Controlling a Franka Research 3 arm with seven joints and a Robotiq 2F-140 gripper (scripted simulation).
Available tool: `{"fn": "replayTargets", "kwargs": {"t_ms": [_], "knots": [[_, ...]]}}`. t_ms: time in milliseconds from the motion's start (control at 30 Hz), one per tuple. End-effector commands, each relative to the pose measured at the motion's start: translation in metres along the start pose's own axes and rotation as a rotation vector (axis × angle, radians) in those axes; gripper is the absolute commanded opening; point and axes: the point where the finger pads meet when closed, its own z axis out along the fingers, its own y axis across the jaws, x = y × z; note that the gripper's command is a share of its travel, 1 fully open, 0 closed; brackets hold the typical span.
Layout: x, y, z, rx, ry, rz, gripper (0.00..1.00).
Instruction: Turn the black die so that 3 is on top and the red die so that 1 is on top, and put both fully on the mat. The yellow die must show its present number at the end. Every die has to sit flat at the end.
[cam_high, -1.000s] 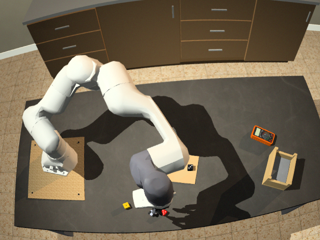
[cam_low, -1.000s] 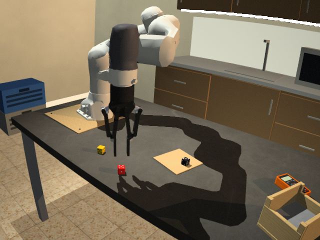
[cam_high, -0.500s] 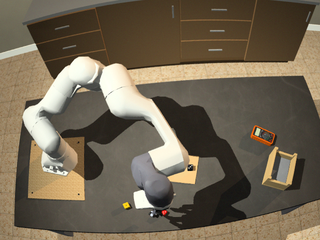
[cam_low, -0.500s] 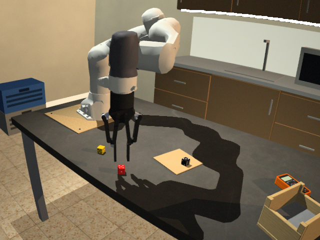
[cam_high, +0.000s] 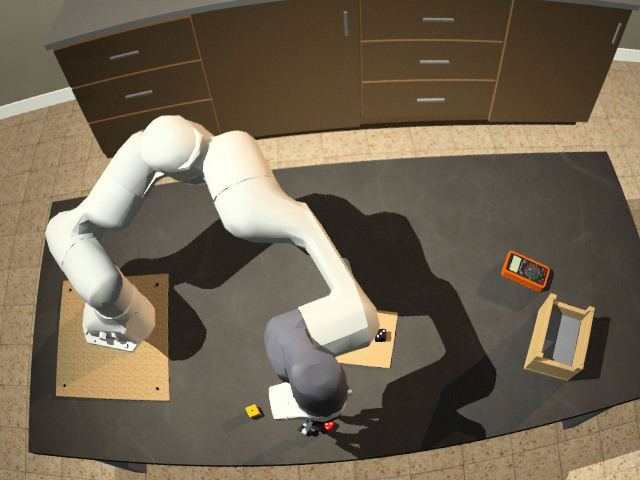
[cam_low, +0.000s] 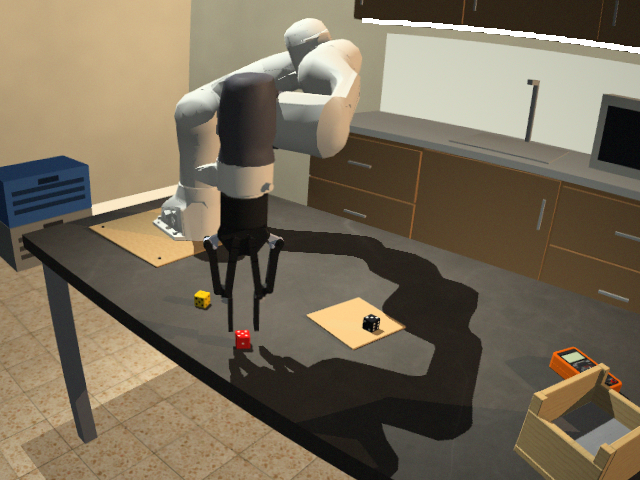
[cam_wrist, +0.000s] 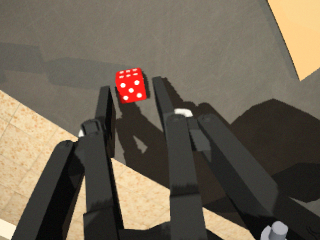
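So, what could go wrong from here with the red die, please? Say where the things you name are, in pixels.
The gripper (cam_high: 310, 428) (cam_low: 242, 329) (cam_wrist: 133, 95) might knock the red die (cam_high: 329, 425) (cam_low: 242, 339) (cam_wrist: 131, 86) if it descends off-centre. The nearby table edge (cam_high: 310, 458) (cam_low: 206, 365) (cam_wrist: 56, 120) makes a fall possible. Its 1 faces sideways, so turning it the wrong way could leave another number on top.

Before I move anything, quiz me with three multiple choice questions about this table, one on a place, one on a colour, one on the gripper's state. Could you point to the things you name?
1. Which die is on the mat?
A) yellow
B) black
C) red

2. What colour is the multimeter's casing?
A) orange
B) blue
C) green

3. How is the gripper?
A) shut on the red die
B) holding the mat
C) partly open, holding nothing

1: B, the black die (cam_high: 381, 335) (cam_low: 371, 323) sits on the mat (cam_high: 379, 359) (cam_low: 336, 320) (cam_wrist: 302, 35).
2: A, the multimeter (cam_high: 525, 271) (cam_low: 563, 364) has an orange casing.
3: C, the gripper (cam_low: 243, 329) (cam_wrist: 133, 95) has a gap between its fingers, above the red die (cam_high: 329, 425) (cam_low: 242, 339) (cam_wrist: 131, 86).
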Motion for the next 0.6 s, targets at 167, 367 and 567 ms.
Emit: {"fn": "replayTargets", "kwargs": {"t_ms": [167, 367, 567], "knots": [[-0.002, -0.0015, 0.0036, 0.001, -0.007, -0.006, 0.32], [-0.002, -0.0015, 0.0043, 0.001, -0.007, -0.006, 0.32], [-0.002, -0.0015, 0.0043, 0.001, -0.007, -0.006, 0.32]]}}
